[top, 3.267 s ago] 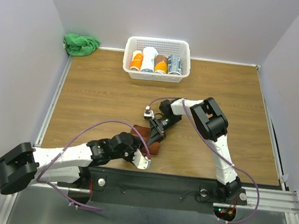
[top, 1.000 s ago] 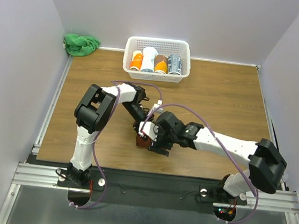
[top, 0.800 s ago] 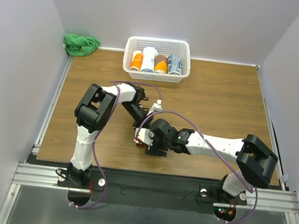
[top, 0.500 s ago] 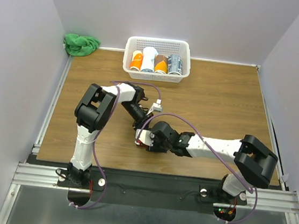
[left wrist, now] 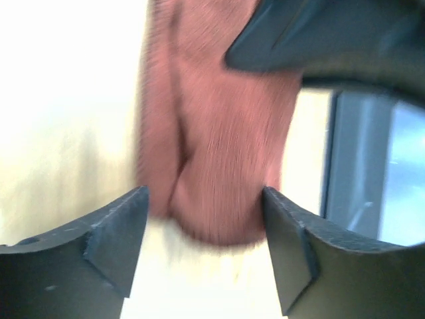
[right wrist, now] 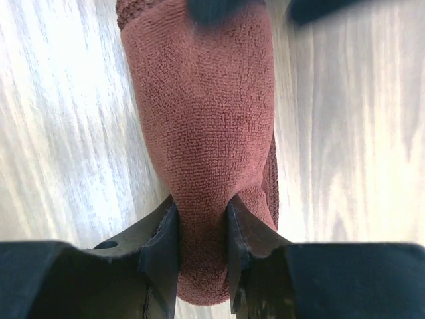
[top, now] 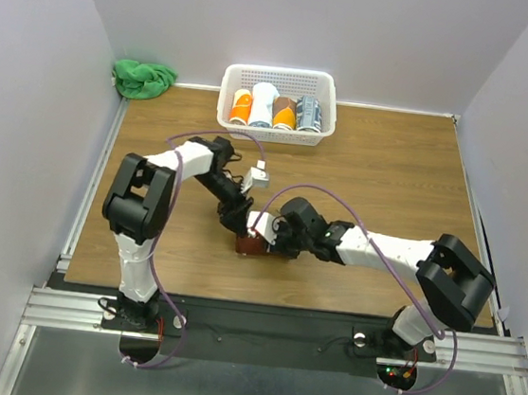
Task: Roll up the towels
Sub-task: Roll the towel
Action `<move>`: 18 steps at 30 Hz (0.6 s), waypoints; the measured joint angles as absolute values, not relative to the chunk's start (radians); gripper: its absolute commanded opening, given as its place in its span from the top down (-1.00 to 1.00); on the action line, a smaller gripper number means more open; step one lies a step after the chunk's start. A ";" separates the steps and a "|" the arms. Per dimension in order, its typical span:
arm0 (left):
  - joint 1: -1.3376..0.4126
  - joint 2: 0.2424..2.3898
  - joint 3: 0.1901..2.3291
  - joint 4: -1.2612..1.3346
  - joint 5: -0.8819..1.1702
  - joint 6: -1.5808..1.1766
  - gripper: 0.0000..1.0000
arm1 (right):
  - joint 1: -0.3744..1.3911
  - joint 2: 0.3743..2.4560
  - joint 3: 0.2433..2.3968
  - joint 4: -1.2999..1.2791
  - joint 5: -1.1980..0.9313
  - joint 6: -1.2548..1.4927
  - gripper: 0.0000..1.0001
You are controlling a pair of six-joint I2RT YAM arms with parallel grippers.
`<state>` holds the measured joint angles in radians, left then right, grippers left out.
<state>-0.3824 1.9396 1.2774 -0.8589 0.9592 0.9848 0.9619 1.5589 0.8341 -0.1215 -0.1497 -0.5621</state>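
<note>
The reddish-brown towel (top: 250, 245) lies rolled up on the table near its front edge. In the right wrist view this towel (right wrist: 199, 100) runs away from the camera, and my right gripper (right wrist: 202, 212) is shut on its near end. My left gripper (left wrist: 204, 219) stands open just off the roll's other end (left wrist: 212, 133), its pads apart from the cloth. From above, the left gripper (top: 236, 219) and the right gripper (top: 265, 241) face each other across the roll. The green towel (top: 144, 78) lies crumpled in the back left corner.
A white basket (top: 278, 72) at the back middle holds orange (top: 241, 106), white (top: 264, 105) and grey-patterned (top: 310, 113) cans. The right gripper's dark body (left wrist: 332, 40) fills the top right of the left wrist view. A metal rail (top: 278, 328) borders the table's front edge.
My left gripper has opened and let go of the reddish-brown roll, its arm swinging leftward. My right gripper has closed on the roll's other end.
</note>
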 measured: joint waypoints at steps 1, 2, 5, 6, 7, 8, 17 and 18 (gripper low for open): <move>-0.364 1.921 1.273 -0.854 0.948 0.985 -0.62 | 0.940 1.560 0.844 -0.136 -0.190 -0.550 0.99; -0.337 1.894 1.268 -0.849 0.935 0.984 -0.63 | 0.913 1.565 0.854 -0.151 -0.229 -0.540 0.99; -0.249 1.797 1.239 -0.824 0.883 0.980 -0.63 | 0.850 1.570 0.876 -0.209 -0.333 -0.510 0.99; -0.217 1.761 1.225 -0.808 0.870 0.974 -0.63 | 0.833 1.574 0.885 -0.226 -0.355 -0.503 0.99; -0.186 1.728 1.213 -0.795 0.854 0.965 -0.63 | 0.819 1.581 0.897 -0.241 -0.383 -0.495 0.99; -0.155 1.690 1.195 -0.775 0.838 0.953 -0.63 | 0.806 1.594 0.911 -0.258 -0.411 -0.488 0.99; -0.196 1.227 0.966 -0.608 0.678 0.931 -0.68 | 0.681 1.761 1.076 -0.406 -0.683 -0.440 0.99; -0.232 1.176 0.934 -0.590 0.657 0.937 -0.72 | 0.665 1.780 1.093 -0.420 -0.717 -0.439 0.99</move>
<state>-0.2321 1.1763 0.9337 -0.5903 0.6575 0.9371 0.6651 1.7802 1.0927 -0.4198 -0.7170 -0.4385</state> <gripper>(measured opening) 0.825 0.322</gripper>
